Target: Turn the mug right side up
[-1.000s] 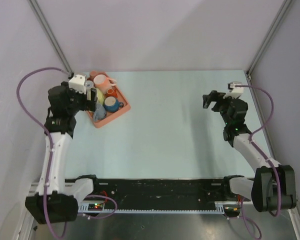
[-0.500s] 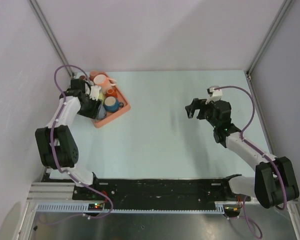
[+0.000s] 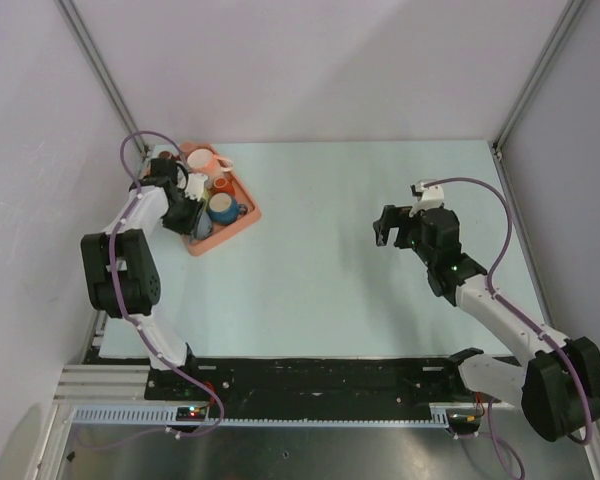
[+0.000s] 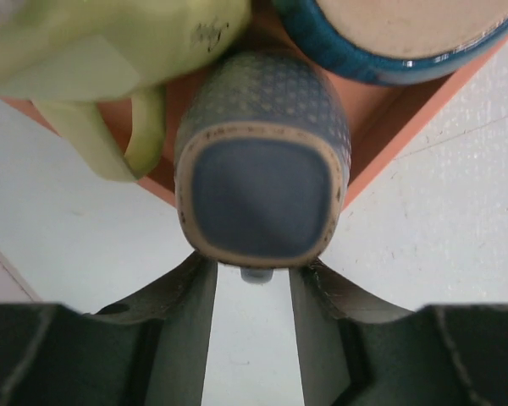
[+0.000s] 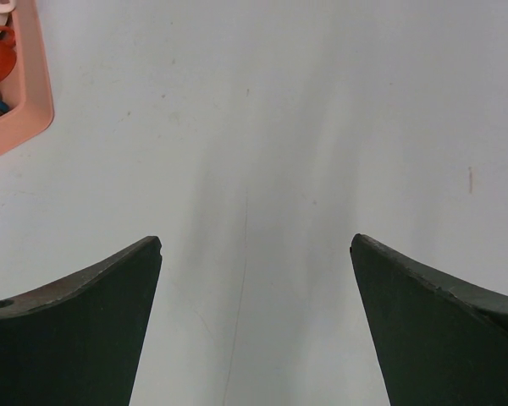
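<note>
The mug point(image 4: 262, 161), blue-grey with a dotted texture, sits upside down in the corner of the orange tray point(image 4: 389, 118) nearest the left gripper point(image 4: 252, 279). Its flat base faces the wrist camera. It lies directly ahead of the fingertips, its lower edge right at them. The gripper has a narrow gap with pale surface point(image 4: 440, 237) showing through it, and it grips nothing.

Ahead and to the left of that gripper, a yellow-green mug point(image 4: 110, 42) leans against the task mug. Ahead and to the right in the same tray is a blue mug point(image 4: 406, 25) with a cream inside.

The right gripper point(image 5: 254, 245) hangs spread wide over bare surface. The tray's corner lies far ahead to its left, well apart.
</note>
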